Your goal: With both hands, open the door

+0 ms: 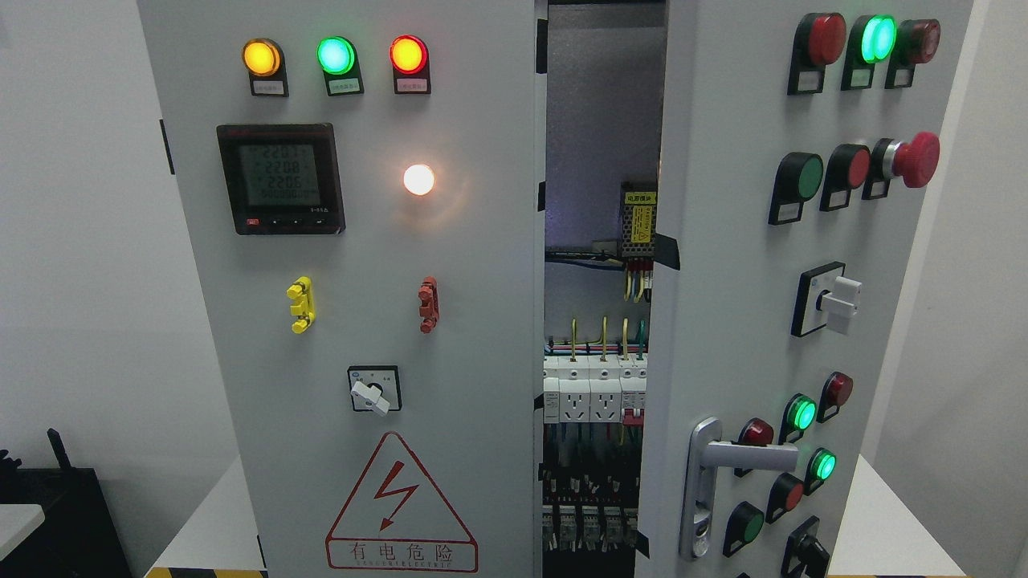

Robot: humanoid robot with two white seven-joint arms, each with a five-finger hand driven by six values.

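Meter (280, 178) digits blurred, unreadable

The picture is bright and sharp in most places. Soft, even light falls on the grey cabinet (450, 321), and its front has no hard shadows. A small white lamp (418, 179) on the left door (353, 321) glows so strongly that it looks washed out, with a warm ring of glare around it. The 3 lamps (337, 56) above it shine yellow, green and red. The gap (598, 321) between the left door and the right door (747, 305) is dim, with the darkest part low down. The right door leans outward. The screen (280, 178) left of the white lamp is faint.
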